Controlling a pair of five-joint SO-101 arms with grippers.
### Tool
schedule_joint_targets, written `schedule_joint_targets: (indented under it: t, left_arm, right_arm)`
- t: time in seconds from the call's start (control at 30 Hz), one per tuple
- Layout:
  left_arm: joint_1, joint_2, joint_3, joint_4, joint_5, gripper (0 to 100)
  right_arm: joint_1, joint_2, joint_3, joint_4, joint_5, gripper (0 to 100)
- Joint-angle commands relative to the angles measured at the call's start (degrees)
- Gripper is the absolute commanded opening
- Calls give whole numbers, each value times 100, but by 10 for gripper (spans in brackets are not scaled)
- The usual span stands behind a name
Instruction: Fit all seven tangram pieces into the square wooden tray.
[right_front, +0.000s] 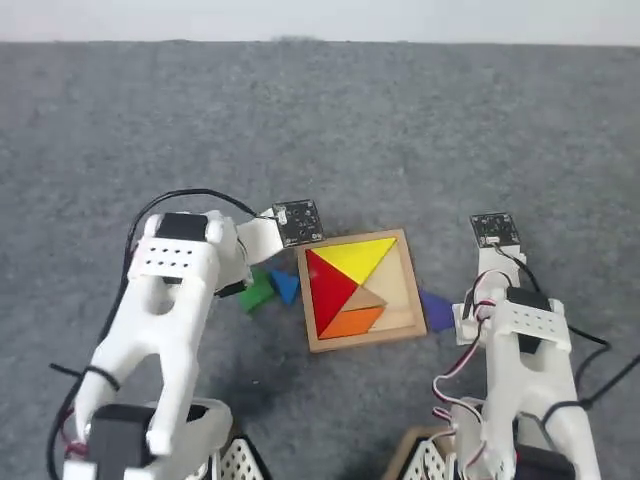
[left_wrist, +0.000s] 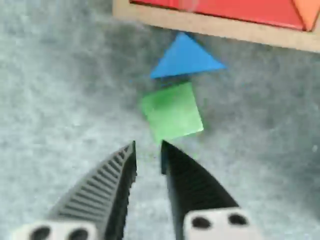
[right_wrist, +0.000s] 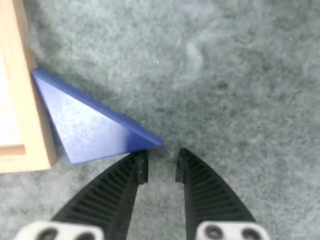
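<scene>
The wooden tray (right_front: 372, 341) sits in the middle of the grey table (right_front: 400, 130) and holds a yellow triangle (right_front: 365, 258) on its far side, a red triangle (right_front: 328, 285) on its left and an orange piece (right_front: 352, 322) on its near side; part of the tray's right side shows bare wood. Three pieces lie outside it on the table. A green square (left_wrist: 172, 113) lies left of the tray, and a blue triangle (left_wrist: 186, 57) sits between the square and the tray's left wall, close to both. The left tool (left_wrist: 148, 147) hangs just short of the green square, its tips a narrow gap apart and holding nothing, not touching the square. A purple triangle (right_wrist: 87, 125) rests against the tray's right outer wall, near its near corner. The right tool (right_wrist: 161, 155) is slightly open and empty, with the triangle's sharp corner just in front of the gap between its tips.
</scene>
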Motion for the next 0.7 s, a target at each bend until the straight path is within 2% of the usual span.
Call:
schedule_joint_targets:
  t: [0.0,0.13,0.3,0.43,0.67]
  left_arm:
    - [26,229,-75,-501,475,155]
    - [26,1064,-92,-1090,730,162]
    - [26,2022,-110,-1354,703,162]
    - [70,2215,-382,-914,703,163]
    - [747,2207,-312,-141,730,161]
  right_arm:
    - [22,4,-18,-145,70,112]
    - [22,4,-18,-145,62,112]
    - [22,4,-18,-145,62,112]
    - [22,4,-18,-145,62,112]
    - [22,4,-18,-145,70,112]
